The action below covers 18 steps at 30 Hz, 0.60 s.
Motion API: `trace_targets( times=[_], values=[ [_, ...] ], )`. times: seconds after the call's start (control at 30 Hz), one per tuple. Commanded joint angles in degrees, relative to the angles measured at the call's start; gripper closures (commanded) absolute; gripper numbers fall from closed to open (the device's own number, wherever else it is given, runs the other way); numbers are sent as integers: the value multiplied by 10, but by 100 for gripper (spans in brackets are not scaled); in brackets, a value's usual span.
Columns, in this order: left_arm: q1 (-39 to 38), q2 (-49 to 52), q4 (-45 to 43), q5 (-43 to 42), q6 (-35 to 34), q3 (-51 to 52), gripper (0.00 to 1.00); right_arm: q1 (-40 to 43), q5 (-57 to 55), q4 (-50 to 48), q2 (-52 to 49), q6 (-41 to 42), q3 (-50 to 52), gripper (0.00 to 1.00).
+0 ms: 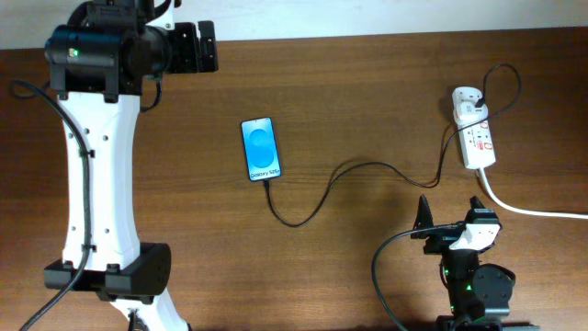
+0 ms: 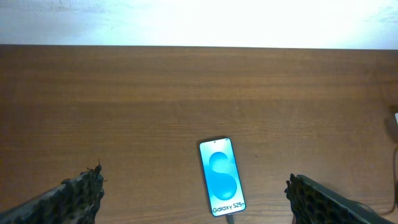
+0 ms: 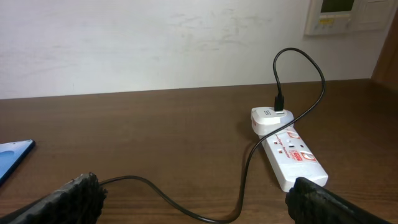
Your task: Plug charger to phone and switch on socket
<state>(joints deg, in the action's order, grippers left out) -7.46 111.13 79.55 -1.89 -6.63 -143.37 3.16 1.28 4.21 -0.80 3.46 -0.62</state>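
Observation:
The phone (image 1: 261,149) lies flat on the wooden table with its blue "Galaxy" screen up; it also shows in the left wrist view (image 2: 222,176) and at the left edge of the right wrist view (image 3: 12,158). The charger's thin black cable (image 1: 349,172) runs from the phone's near end, where its plug tip sits in the phone, to a white adapter on the socket (image 1: 476,138). The cable (image 3: 249,168) and the socket (image 3: 292,152) show in the right wrist view. My left gripper (image 2: 193,199) is open and empty, far left of the phone at the table's back. My right gripper (image 3: 193,202) is open and empty, near the front edge.
The socket's thick white cord (image 1: 528,210) runs off to the right edge. A pale wall stands behind the table, with a wall panel (image 3: 339,15) at the upper right of the right wrist view.

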Motion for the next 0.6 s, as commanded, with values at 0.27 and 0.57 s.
trace_targets(
  times=[0.27, 0.57],
  values=[
    [20, -123, -80, 32, 12, 165, 1, -5, -5, 3, 6, 6, 3, 2],
    [20, -428, -494, 16, 109, 705, 1, -5, -5, 3, 6, 6, 3, 2]
  ],
)
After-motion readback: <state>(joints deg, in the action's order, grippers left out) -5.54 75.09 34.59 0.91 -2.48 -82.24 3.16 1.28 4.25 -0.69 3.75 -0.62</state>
